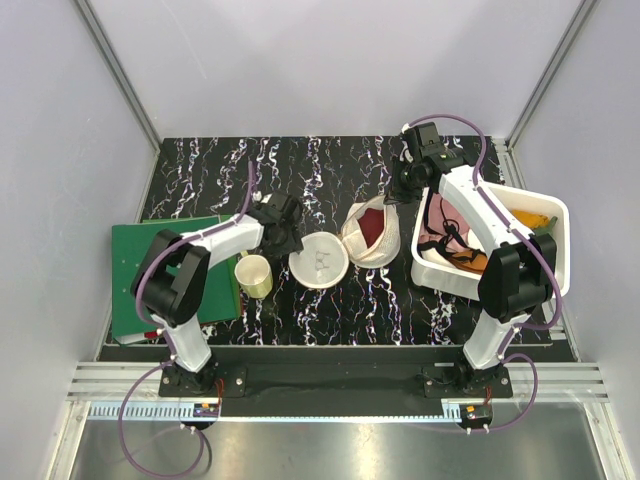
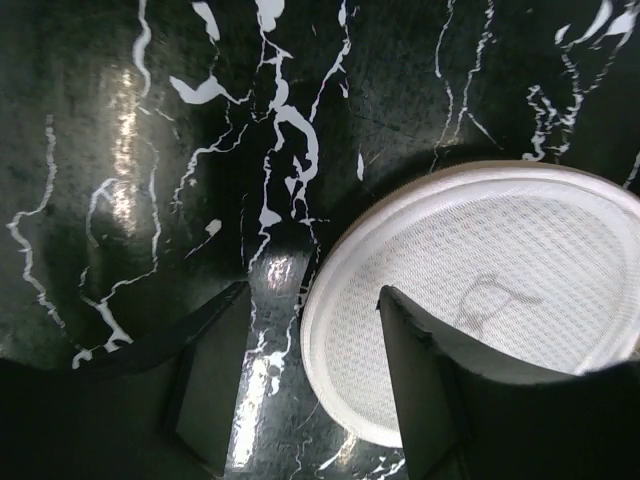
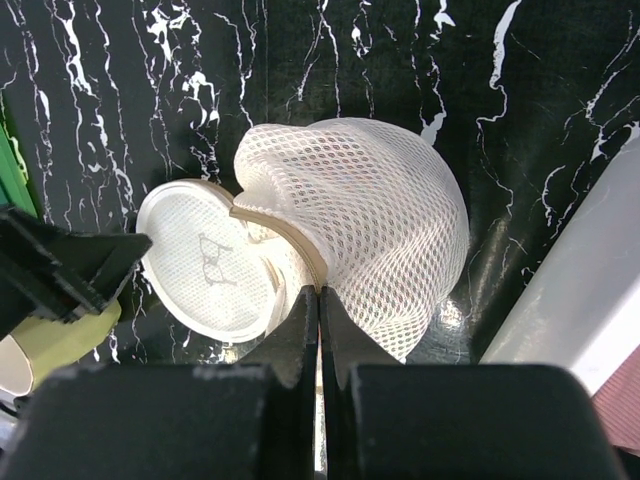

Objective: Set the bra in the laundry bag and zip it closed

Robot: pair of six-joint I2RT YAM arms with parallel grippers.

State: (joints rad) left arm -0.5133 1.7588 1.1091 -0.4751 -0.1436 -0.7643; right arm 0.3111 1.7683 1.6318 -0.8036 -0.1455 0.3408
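From above, the round cream-white mesh laundry bag lies open mid-bench. Its flat round half is spread to the left and its puffed half gapes, with the dark red fabric bra showing inside. The left gripper is at the flat half's left edge and the right gripper is at the bag's far side.

The left wrist view shows the left gripper partly spread, straddling the flat half's rim, which bears a thin dark outline mark.

The right wrist view shows the right gripper pinched tight on the tan rim band of the laundry bag.
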